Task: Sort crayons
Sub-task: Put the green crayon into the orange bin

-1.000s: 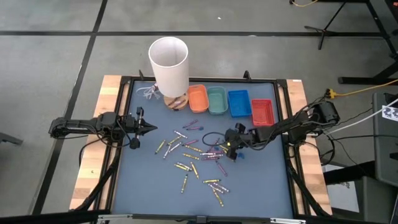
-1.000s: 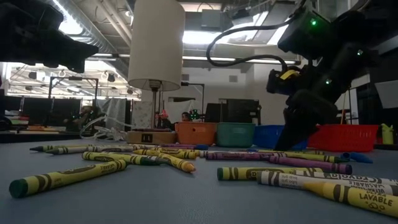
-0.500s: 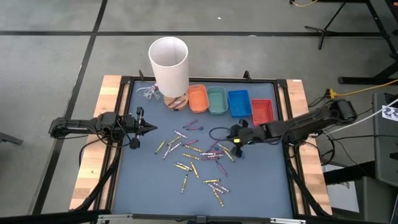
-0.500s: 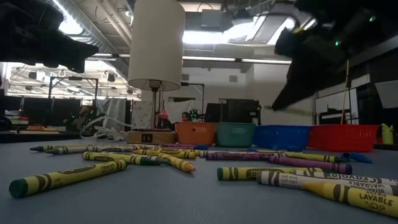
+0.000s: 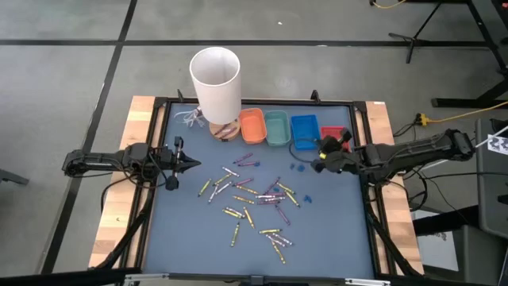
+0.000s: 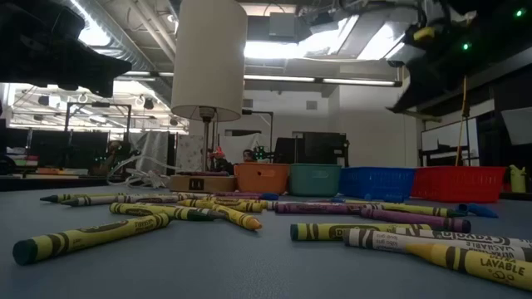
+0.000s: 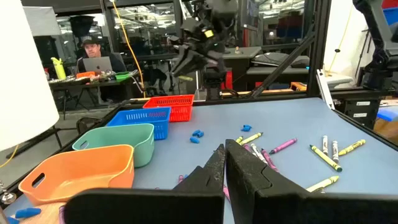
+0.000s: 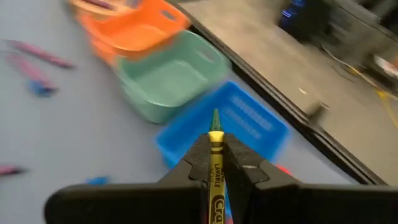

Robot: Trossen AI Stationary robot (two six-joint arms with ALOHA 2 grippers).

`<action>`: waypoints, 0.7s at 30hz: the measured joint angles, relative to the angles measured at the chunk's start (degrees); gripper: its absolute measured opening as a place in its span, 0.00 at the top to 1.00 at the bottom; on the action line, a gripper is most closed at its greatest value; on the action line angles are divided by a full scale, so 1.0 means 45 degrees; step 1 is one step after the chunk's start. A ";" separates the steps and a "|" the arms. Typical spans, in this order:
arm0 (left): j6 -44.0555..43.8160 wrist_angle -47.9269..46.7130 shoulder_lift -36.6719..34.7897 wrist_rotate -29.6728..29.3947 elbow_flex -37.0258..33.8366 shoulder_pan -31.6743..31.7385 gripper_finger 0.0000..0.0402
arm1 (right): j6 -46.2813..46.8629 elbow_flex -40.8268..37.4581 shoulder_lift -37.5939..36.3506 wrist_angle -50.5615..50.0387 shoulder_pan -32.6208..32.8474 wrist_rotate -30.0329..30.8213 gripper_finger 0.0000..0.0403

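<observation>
A yellow crayon (image 8: 215, 163) is pinched in the right tool (image 5: 320, 156) near the blue tray (image 5: 304, 131); a loose grip could drop it short.

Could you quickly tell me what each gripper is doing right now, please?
Left gripper: closed, empty, waiting at the table's left side.
Right gripper: closed on a yellow crayon, raised near the blue tray.

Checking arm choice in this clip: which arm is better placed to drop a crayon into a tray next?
Right. The right gripper already holds a yellow crayon near the blue tray; the left gripper sits shut and empty at the far side.
</observation>
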 joint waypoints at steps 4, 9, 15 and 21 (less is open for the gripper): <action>0.0001 0.0000 -0.0001 0.0005 0.0000 0.0001 1.00 | 0.0801 0.0000 0.0013 -0.1123 -0.1155 0.0032 0.94; 0.0000 0.0000 0.0000 0.0001 0.0000 0.0004 1.00 | 0.1512 0.0000 0.0209 -0.1822 -0.2830 -0.0064 0.94; 0.0000 0.0000 -0.0001 0.0000 0.0000 0.0004 1.00 | 0.1586 0.0000 0.0260 -0.1782 -0.4328 -0.0948 0.94; 0.0003 0.0000 0.0000 0.0005 0.0000 0.0000 1.00 | 0.1577 0.0000 0.0269 -0.1807 -0.5072 -0.2159 0.94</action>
